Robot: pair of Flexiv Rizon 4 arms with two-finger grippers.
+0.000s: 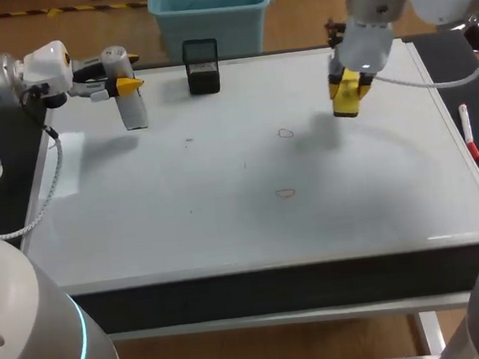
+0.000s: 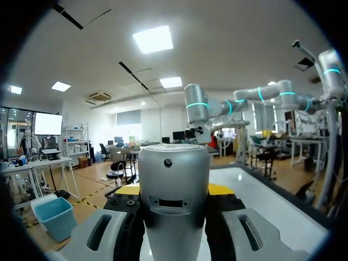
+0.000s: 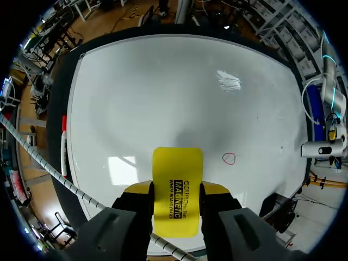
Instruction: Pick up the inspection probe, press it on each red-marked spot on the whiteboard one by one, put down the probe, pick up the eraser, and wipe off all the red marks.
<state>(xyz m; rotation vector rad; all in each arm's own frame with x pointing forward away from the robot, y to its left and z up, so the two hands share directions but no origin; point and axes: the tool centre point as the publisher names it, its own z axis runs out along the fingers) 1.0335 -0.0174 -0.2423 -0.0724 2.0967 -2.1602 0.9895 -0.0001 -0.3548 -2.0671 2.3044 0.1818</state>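
Two red marks show on the whiteboard [image 1: 182,203] in the head view: the far red mark [image 1: 284,133] and the near red mark [image 1: 286,194]. My right pincer [image 1: 348,91] hangs over the board's far right part, pinching the yellow eraser [image 1: 345,107]. Both marks lie toward my left from it, the far one closer and the near one toward the front edge of the bench [image 1: 277,291]. My left pincer [image 1: 125,87] is well apart at the far left, clamped on the inspection probe [image 1: 132,109], so the right arm is the nearer.

From the left wrist, the left pincer [image 2: 174,191] grips the inspection probe [image 2: 174,171] from both sides; no mark shows.

From the right wrist, the right pincer [image 3: 175,191] squeezes the eraser [image 3: 176,176], whose long axis runs out along the fingers. The far red mark [image 3: 229,158], as I judge it, sits on the board near the eraser's front end, off to the side where my left arm is. Reaching it should take a sideways shift and a descent.
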